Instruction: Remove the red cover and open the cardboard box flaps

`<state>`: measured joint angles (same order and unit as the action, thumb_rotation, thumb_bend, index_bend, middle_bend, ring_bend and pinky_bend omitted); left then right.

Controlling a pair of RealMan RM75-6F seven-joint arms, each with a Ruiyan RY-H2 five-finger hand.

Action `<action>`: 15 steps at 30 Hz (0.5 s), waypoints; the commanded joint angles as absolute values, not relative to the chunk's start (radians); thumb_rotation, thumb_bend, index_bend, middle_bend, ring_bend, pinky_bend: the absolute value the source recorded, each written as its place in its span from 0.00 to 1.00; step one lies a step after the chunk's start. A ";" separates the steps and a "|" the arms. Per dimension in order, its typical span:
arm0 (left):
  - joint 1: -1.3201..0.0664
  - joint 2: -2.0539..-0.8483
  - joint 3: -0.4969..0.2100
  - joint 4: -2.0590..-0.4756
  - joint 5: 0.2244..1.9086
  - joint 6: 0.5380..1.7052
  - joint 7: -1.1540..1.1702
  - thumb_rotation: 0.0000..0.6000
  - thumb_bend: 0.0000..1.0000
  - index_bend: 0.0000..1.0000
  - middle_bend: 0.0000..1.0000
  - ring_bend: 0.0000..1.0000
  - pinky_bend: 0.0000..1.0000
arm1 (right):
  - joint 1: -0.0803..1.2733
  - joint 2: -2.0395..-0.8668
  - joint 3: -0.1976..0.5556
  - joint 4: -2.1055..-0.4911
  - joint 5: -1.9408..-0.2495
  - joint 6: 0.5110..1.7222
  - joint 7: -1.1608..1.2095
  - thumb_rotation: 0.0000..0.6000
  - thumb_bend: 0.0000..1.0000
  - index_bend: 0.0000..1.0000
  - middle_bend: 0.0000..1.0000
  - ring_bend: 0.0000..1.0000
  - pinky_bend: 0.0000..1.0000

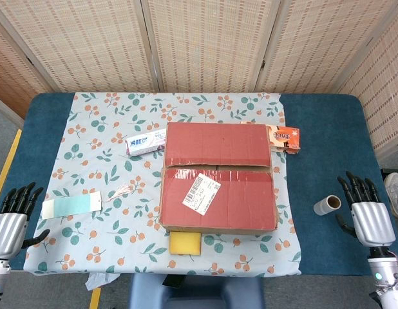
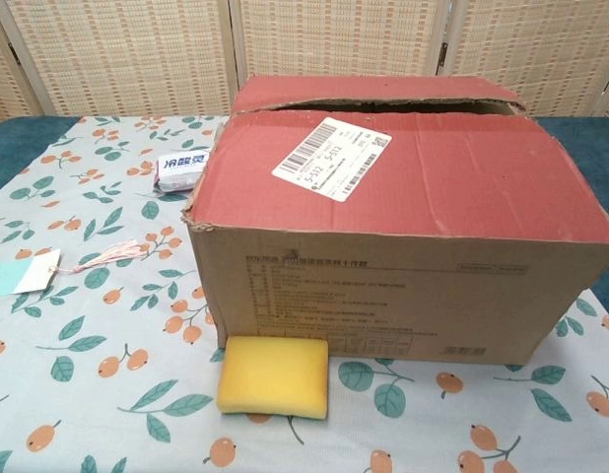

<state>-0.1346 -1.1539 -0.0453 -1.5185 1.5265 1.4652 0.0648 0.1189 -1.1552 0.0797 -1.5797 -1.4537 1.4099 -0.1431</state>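
Left hand [image 1: 11,222]: held at the worktop's front left corner, fingers spread, nothing held.
Cardboard box [image 2: 383,286]: set mid-worktop, red flaps [image 1: 218,170] shut.
Right hand [image 1: 368,215]: at the front right edge, fingers spread, empty.

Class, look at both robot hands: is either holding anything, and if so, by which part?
Nothing is held. The left robot hand and right robot hand rest open at the table's edges, away from the cardboard box.
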 commanded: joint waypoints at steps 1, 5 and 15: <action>-0.133 -1.162 -0.048 -1.517 1.521 1.471 0.085 1.00 0.21 0.00 0.00 0.00 0.00 | 0.124 -1.150 0.083 -1.584 -1.440 1.397 -0.140 1.00 0.38 0.00 0.00 0.00 0.00; -0.135 -1.170 -0.046 -1.520 1.521 1.467 0.104 1.00 0.21 0.00 0.00 0.00 0.00 | 0.130 -1.144 0.087 -1.584 -1.433 1.385 -0.127 1.00 0.38 0.00 0.00 0.00 0.00; -0.161 -1.195 -0.059 -1.463 1.494 1.425 0.107 1.00 0.21 0.00 0.00 0.00 0.00 | 0.219 -1.098 0.130 -1.656 -1.349 1.255 -0.256 1.00 0.38 0.00 0.00 0.00 0.00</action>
